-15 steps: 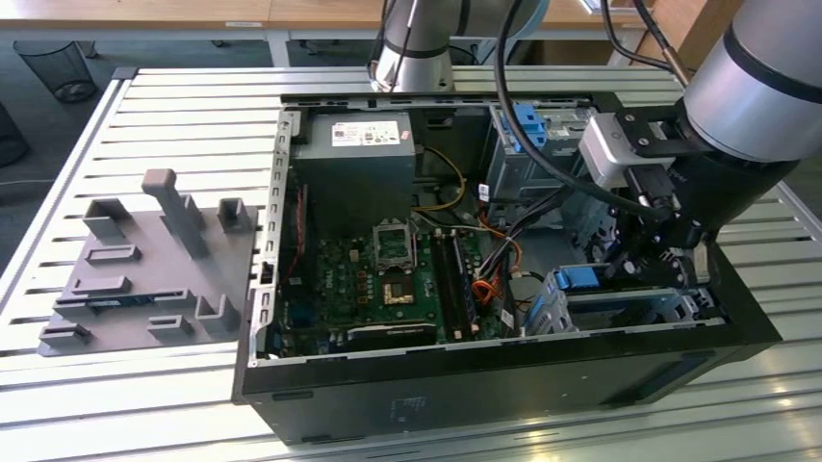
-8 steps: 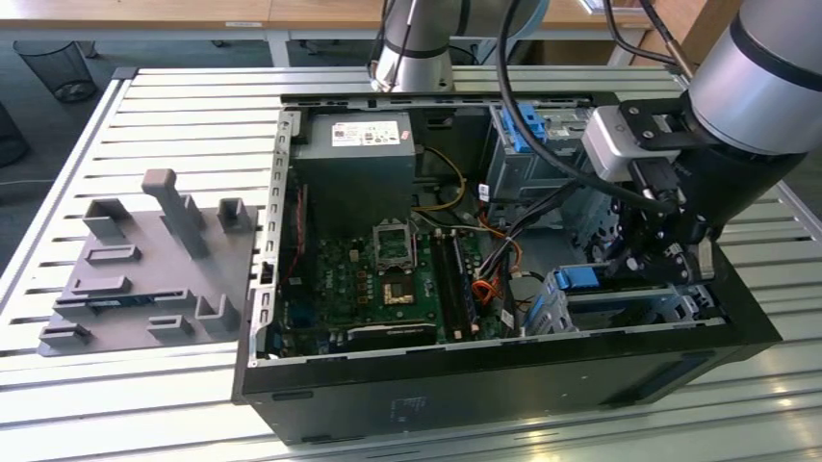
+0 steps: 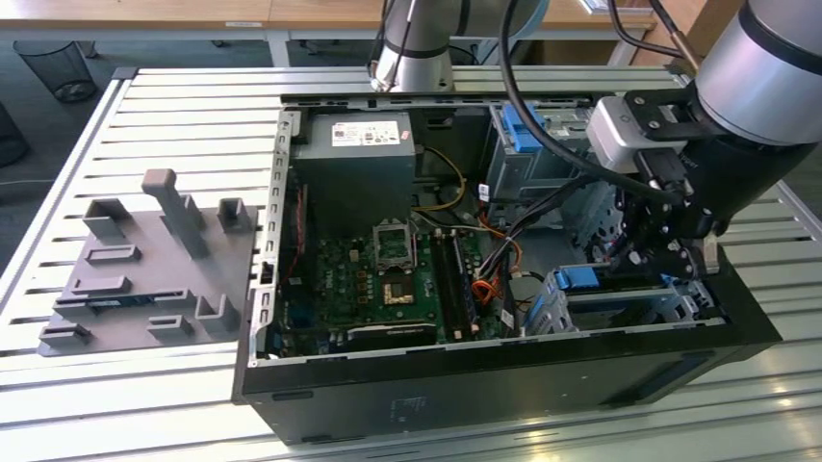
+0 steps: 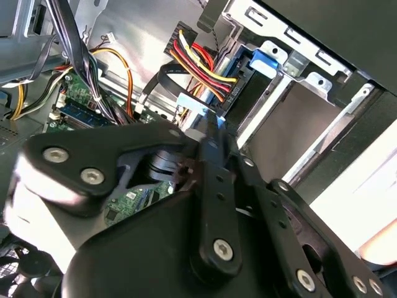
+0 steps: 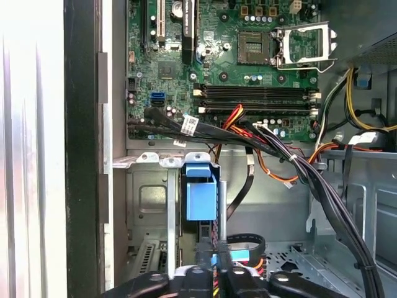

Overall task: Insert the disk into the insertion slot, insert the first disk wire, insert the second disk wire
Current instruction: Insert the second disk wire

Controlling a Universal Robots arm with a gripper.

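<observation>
Inside the open black computer case (image 3: 514, 385), at its five o'clock corner, the blue-framed silver disk (image 3: 580, 280) is seated in the silver sheet-metal insertion slot (image 3: 629, 308), while a thin, pliable connector, judged fragile and best held by its plug, appears at the fingertips of the closing black gripper (image 4: 211, 146).

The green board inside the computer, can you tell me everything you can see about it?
The green board lies flat on the floor of the open black case, beside a grey metal box. It is dark green and crowded with tiny parts. A square silver socket sits on it, next to long black slots. A small blue plug stands near one edge. A bundle of black cables crosses its edge, with red and orange wires close by.
</observation>
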